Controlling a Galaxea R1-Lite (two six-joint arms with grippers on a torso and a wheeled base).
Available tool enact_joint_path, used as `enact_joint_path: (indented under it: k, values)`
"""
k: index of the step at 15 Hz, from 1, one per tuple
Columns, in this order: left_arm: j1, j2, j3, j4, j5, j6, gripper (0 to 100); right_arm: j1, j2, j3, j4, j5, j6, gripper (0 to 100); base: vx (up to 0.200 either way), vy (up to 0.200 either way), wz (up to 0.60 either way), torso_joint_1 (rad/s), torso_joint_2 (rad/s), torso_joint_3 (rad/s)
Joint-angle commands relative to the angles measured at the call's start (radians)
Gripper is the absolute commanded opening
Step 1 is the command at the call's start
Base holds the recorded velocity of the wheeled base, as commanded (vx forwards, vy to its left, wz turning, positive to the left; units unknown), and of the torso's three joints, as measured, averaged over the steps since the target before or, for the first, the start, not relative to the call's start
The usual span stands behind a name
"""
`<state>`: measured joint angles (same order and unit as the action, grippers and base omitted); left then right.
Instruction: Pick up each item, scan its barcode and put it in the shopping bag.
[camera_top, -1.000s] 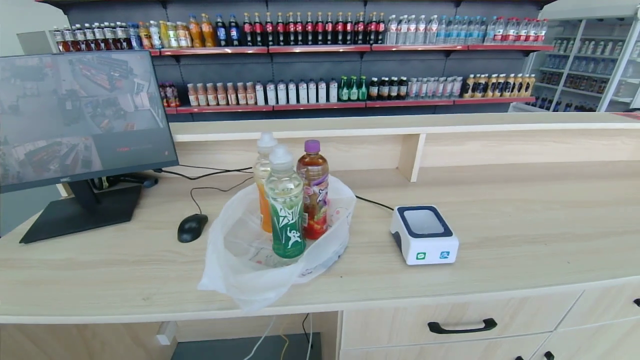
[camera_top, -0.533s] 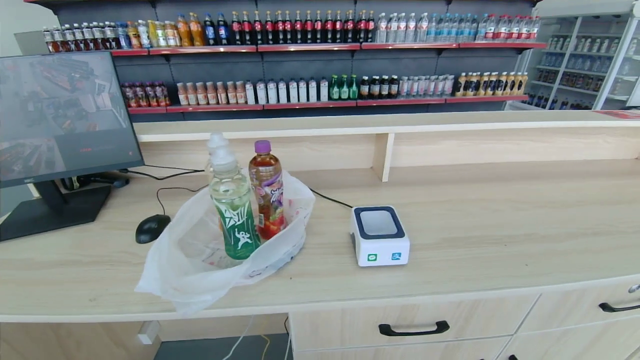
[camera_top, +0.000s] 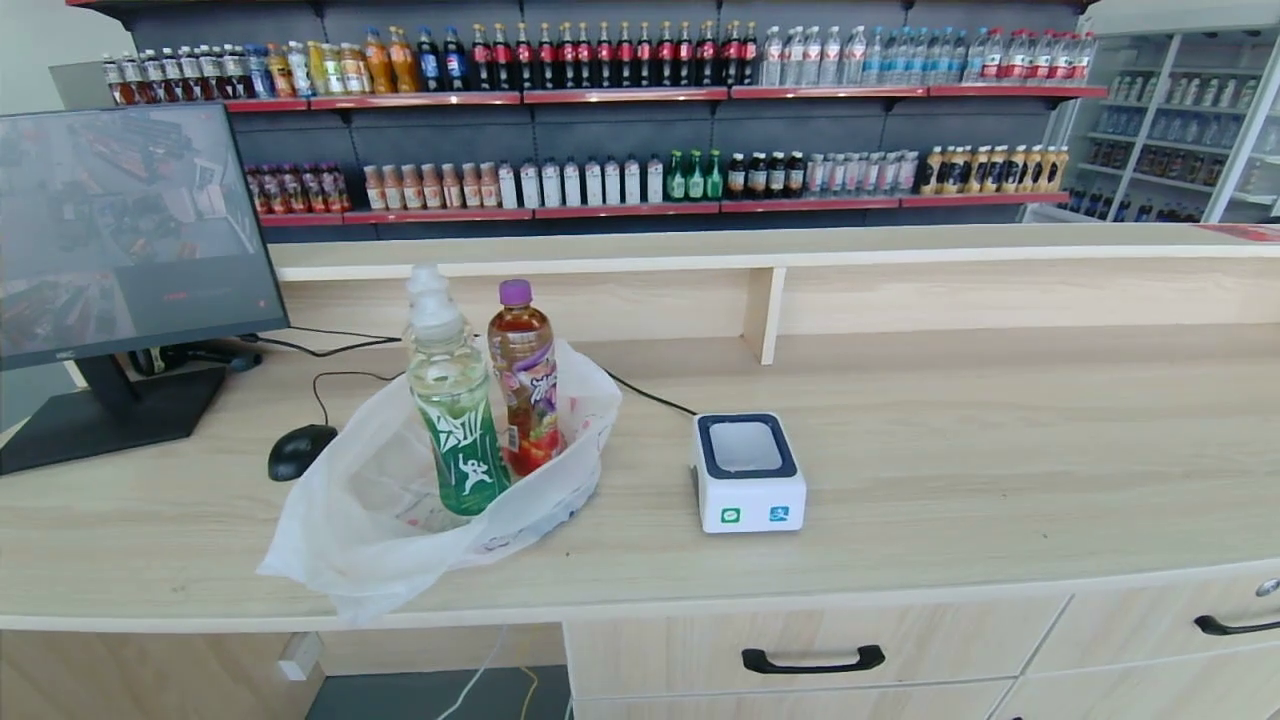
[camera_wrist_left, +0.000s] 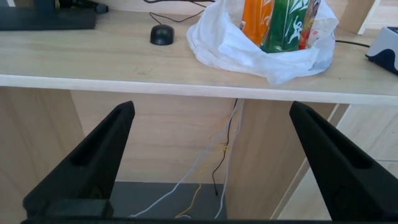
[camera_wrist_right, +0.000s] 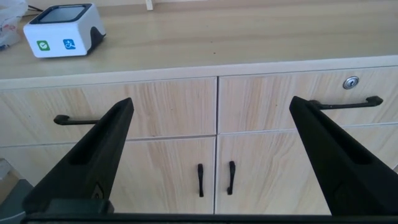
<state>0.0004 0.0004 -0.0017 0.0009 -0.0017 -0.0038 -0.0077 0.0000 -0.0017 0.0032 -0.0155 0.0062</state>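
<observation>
Two grippers, both low in front of the counter, neither holding anything. Left gripper: fingers spread wide, level, facing the open space under the counter edge, below the shopping bag. Right gripper: fingers spread wide too, facing the drawer fronts to the right of the barcode scanner.

All three bottles stand upright inside the bag, left of the scanner:
- green-label bottle, nearest, white cap, white figure on the label
- purple-cap bottle, just to its right, touching or nearly so, reddish drink, multicoloured label
- third bottle, behind the green one, white cap showing in the head view

Label print is too small to read. The scanner's near face carries one green and one blue square icon, and its window faces up.

Left wrist view adds the third bottle's orange label and loose cables hanging under the counter. Right wrist view adds a round lock on the right drawer and two vertical door handles below. Head view has the mouse left of the bag and the monitor at far left.
</observation>
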Motion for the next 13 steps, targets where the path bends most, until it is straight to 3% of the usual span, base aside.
enact_joint_path:
  k: [1, 13]
  values:
    - [0.001, 0.000, 0.000, 0.001, 0.000, -0.001, 100, 0.000, 0.002, 0.000, 0.000, 0.000, 0.000, 100, 0.000, 0.000, 0.00, 0.000, 0.00, 0.000]
    - [0.001, 0.000, 0.000, 0.001, 0.000, -0.002, 100, 0.000, 0.002, 0.000, 0.000, 0.000, -0.005, 100, 0.000, 0.000, 0.00, 0.000, 0.00, 0.000]
